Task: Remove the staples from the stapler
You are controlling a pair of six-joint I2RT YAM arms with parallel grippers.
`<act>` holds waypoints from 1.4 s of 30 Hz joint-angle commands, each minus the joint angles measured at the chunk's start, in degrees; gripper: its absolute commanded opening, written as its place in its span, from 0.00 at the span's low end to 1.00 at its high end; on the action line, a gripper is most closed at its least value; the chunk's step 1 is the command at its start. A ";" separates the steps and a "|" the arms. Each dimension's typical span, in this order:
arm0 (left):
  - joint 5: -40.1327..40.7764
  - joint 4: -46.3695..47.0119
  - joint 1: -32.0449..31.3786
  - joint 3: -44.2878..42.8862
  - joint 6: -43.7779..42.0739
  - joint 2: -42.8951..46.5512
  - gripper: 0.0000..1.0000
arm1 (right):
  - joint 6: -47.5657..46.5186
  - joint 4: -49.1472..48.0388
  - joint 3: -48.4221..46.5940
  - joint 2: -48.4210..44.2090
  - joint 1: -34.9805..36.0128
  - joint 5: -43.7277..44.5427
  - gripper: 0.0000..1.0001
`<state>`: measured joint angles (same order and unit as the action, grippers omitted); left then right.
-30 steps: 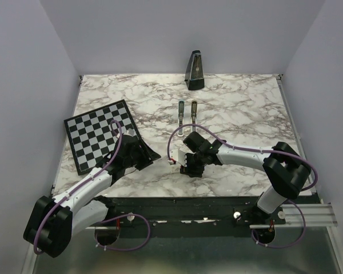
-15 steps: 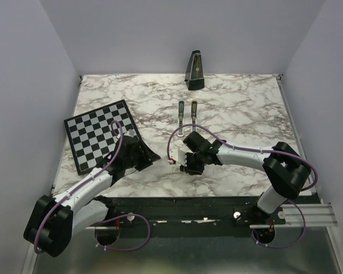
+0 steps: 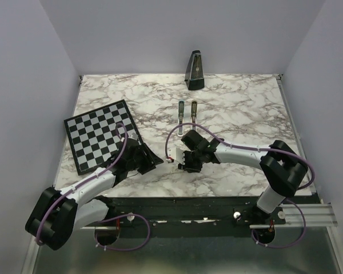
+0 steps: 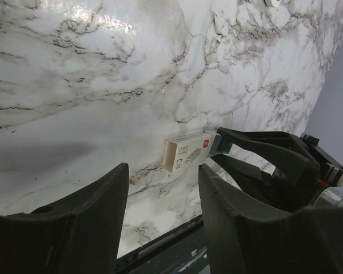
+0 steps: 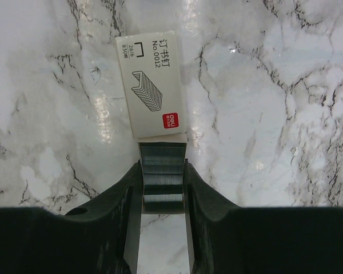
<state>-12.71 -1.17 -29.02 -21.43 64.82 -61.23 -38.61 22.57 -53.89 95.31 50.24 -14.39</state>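
Note:
The stapler (image 3: 187, 109) lies split into two narrow bars on the marble table, far of both grippers and untouched. A small white staple box (image 5: 151, 91) lies flat on the table; it also shows in the left wrist view (image 4: 188, 151) and in the top view (image 3: 171, 160). Its inner tray of grey staples (image 5: 163, 171) sticks out of the sleeve. My right gripper (image 5: 163, 191) is shut on that tray, one finger on each side. My left gripper (image 4: 163, 228) is open and empty, just left of the box and apart from it.
A black pyramid metronome (image 3: 195, 71) stands at the back edge. A chessboard mat (image 3: 97, 134) lies at the left, its near corner under my left arm. The table's near edge (image 4: 160, 242) runs just below my left fingers.
My left gripper has moved down a little. My right gripper has closed on the tray.

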 commanded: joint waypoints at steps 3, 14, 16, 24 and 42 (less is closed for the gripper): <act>-1.26 4.59 -1.66 0.78 2.51 -2.22 0.59 | -0.94 -0.16 -1.48 2.16 -0.23 1.04 0.37; -1.26 7.15 -3.33 0.07 3.30 -5.21 0.52 | -0.06 1.07 -1.40 1.99 -0.32 -1.95 0.37; -1.18 7.76 -3.94 0.34 3.65 -5.47 0.51 | 0.03 1.25 -1.39 1.90 -0.32 -2.31 0.37; -1.79 10.39 -5.88 0.60 4.09 -7.94 0.50 | 0.29 2.48 -1.83 2.16 -0.23 -3.27 0.37; -2.14 13.82 -8.51 0.43 4.79 -12.07 0.45 | 0.73 3.27 -2.98 3.04 -0.32 -4.24 0.37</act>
<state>-13.85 10.72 -36.91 -21.12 69.06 -72.51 -38.35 24.01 -55.83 96.97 50.13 -16.38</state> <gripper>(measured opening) 0.456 0.379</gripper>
